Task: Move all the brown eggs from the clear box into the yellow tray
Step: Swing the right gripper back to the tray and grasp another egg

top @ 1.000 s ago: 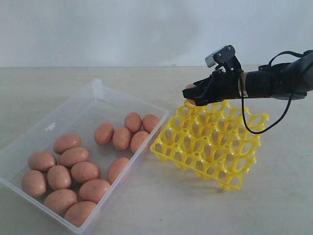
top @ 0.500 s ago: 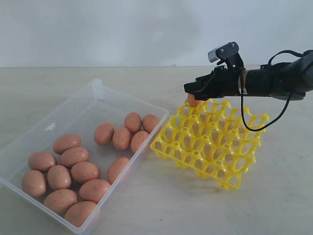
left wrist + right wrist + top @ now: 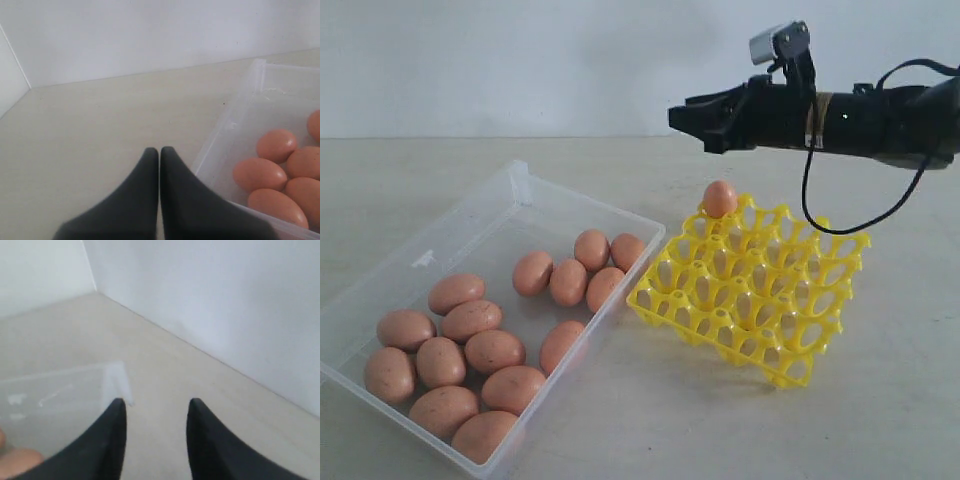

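Several brown eggs (image 3: 493, 351) lie in the clear box (image 3: 520, 178) on the left. One brown egg (image 3: 720, 199) sits upright in the far left corner cup of the yellow tray (image 3: 790, 372). My right gripper (image 3: 682, 117) hovers well above that egg, open and holding nothing; the right wrist view shows its jaws (image 3: 156, 407) apart over the box's corner (image 3: 112, 375). My left gripper (image 3: 159, 150) is shut and empty, just outside the box wall (image 3: 235, 125), near several eggs (image 3: 260, 173). It is out of the exterior view.
The tray rests tilted against the box's right wall. The remaining tray cups (image 3: 760, 300) hold nothing. A white wall (image 3: 570, 60) stands behind the beige table (image 3: 650, 420). A black cable (image 3: 810, 200) hangs from the right arm above the tray.
The right gripper let go of the egg in the tray's far corner cup, then rose and drew a little to the left. The egg stays in the cup.
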Robot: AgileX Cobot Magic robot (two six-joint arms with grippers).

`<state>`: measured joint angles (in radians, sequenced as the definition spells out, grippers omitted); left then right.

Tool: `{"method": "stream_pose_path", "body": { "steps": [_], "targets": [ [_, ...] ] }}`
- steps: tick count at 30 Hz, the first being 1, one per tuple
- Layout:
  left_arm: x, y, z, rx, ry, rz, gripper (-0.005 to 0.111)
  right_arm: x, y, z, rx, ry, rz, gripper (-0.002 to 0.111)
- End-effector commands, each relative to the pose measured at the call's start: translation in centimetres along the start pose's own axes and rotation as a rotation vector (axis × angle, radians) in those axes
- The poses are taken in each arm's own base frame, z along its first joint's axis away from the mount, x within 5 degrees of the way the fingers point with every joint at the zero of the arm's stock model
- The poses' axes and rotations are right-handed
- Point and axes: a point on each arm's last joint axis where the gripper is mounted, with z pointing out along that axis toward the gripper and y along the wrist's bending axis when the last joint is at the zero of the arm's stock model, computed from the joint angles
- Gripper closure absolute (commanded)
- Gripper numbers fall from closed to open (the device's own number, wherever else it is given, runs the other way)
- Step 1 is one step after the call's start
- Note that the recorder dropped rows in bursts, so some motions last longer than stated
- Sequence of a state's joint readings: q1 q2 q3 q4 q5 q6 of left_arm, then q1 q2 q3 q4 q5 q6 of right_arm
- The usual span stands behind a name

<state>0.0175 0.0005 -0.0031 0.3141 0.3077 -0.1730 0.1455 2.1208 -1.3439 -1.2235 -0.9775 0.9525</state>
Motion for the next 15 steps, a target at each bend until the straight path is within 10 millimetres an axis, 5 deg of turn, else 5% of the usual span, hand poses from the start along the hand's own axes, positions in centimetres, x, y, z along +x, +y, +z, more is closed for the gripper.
{"method": "stream_pose_path", "body": {
  "steps": [1, 4, 7, 9, 11, 15],
  "targets": [
    [0.0, -0.1, 0.0, 0.007, -0.009, -0.008, 0.105, -3.7, 8.1, 2.9, -0.252, 0.070, -0.170, 0.108],
    [0.0, -0.1, 0.0, 0.007, -0.009, -0.008, 0.105, -3.1, 14.3, 6.5, -0.196, 0.321, -0.430, 0.108],
    [0.0, -0.1, 0.0, 0.007, -0.009, -0.008, 0.105, -1.4, 16.8, 9.4, 0.469, 0.510, -0.709, 0.108],
    [0.0, -0.1, 0.0, 0.007, -0.009, -0.008, 0.105, -1.9, 18.2, 9.7, 0.651, 0.560, -0.832, 0.108],
    [0.0, -0.1, 0.0, 0.007, -0.009, -0.008, 0.105, -1.7, 20.2, 10.0, 0.615, 0.681, -0.718, 0.108],
    [0.0, -0.1, 0.0, 0.007, -0.009, -0.008, 0.105, -1.9, 24.8, 10.2, 0.097, 1.012, -0.442, 0.108]
  ]
}}
